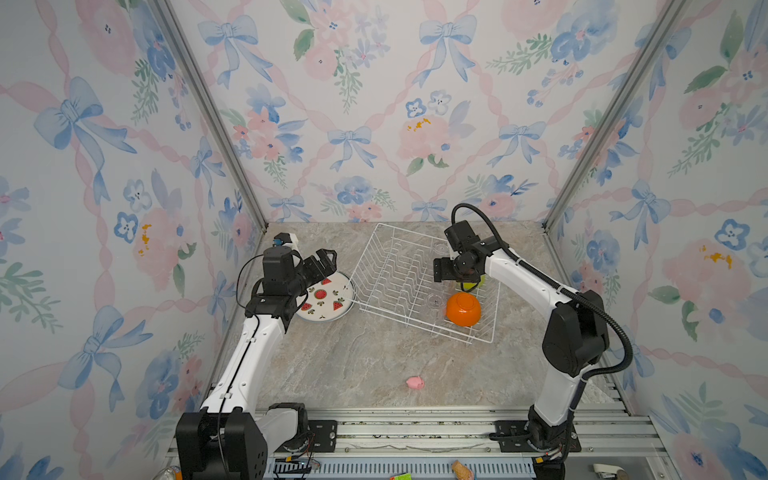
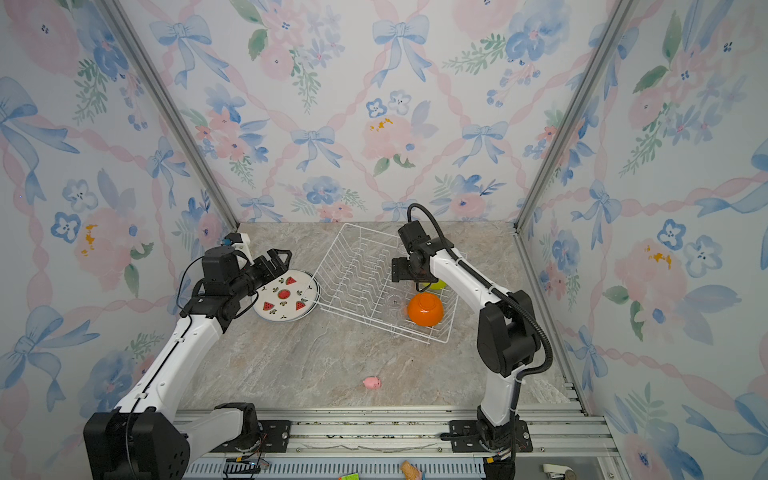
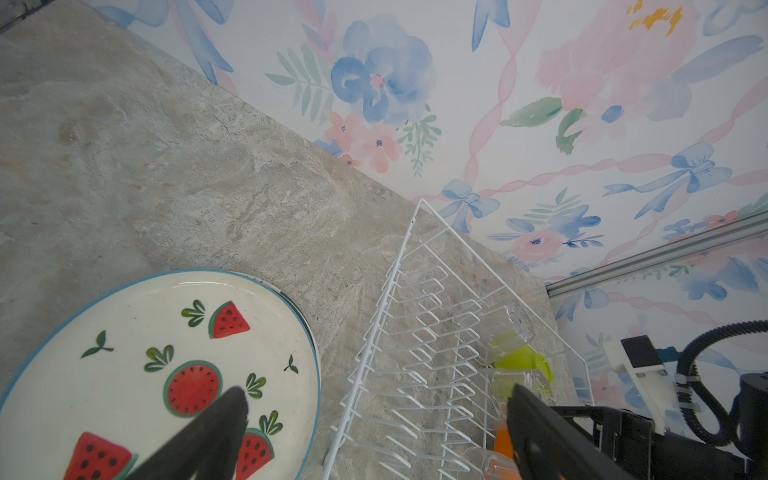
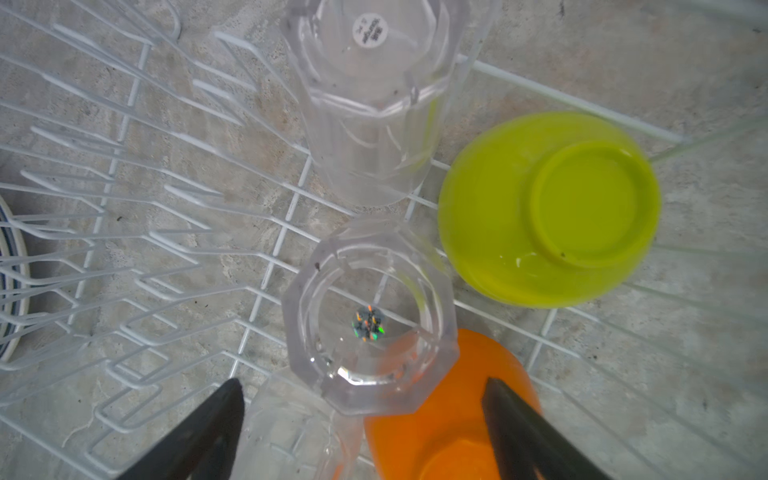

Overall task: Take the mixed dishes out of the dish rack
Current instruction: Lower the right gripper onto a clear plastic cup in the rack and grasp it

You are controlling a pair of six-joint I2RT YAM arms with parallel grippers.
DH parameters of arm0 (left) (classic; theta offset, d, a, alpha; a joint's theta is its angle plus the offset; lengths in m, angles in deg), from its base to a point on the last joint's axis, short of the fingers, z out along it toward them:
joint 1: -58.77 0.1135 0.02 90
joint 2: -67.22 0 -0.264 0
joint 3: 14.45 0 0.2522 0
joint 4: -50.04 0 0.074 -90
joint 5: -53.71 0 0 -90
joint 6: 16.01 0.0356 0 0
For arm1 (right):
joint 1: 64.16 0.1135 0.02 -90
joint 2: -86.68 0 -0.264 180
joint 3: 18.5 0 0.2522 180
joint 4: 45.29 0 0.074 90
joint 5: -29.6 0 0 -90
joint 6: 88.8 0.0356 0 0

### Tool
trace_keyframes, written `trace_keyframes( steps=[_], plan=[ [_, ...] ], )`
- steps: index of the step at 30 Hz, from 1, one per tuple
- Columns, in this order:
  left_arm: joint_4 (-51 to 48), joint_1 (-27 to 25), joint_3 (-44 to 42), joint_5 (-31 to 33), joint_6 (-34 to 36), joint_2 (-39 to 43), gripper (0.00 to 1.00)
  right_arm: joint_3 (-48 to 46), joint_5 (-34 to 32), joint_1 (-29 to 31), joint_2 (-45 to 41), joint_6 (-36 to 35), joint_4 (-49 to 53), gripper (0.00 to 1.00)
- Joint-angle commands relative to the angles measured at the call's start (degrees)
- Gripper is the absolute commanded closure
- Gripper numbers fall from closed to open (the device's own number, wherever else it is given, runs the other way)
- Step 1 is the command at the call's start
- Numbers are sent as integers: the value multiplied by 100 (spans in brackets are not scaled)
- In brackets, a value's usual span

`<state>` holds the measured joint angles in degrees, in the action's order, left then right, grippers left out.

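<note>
The right gripper [image 4: 363, 384], jaws wide, hovers over the upturned clear glass [image 4: 370, 320] in the dish rack [image 1: 399, 274]; lower squarely, clear of the orange bowl [image 4: 436, 436], and squeeze gently; the left gripper [image 3: 376, 392] gapes empty above the watermelon plate [image 3: 166, 374].

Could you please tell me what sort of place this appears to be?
Probably a robot test booth dressed as a kitchen: floral-papered panels in aluminium framing, a marble-look tabletop with a white wire dish rack, and two white arms bolted to a metal rail.
</note>
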<state>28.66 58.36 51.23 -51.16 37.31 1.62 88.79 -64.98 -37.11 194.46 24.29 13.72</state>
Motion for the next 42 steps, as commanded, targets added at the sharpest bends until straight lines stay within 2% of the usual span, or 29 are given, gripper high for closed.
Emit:
trace_keyframes(
  steps=[1, 6, 15, 29, 33, 36, 42],
  plan=[
    [86, -21, -92, -60, -59, 54, 2, 286, -96, 12, 267, -24, 144, 12],
    [94, -20, -94, -26, -55, 48, 2, 504, -198, 79, 470, -58, 263, 19],
    [86, -12, -68, -25, -76, -40, 2, 625, -310, 144, 641, -129, 334, 24],
    [76, -12, -103, 0, -79, 22, 2, 801, -274, 179, 908, -160, 437, 24],
    [82, -12, -112, 14, -78, 25, 2, 908, -254, 196, 996, -206, 510, 29],
    [82, -12, -116, 10, -89, 36, 2, 927, -253, 205, 999, -215, 501, 38],
    [84, -12, -130, 46, -107, 10, 2, 936, -289, 206, 933, -211, 528, 45]
  ],
)
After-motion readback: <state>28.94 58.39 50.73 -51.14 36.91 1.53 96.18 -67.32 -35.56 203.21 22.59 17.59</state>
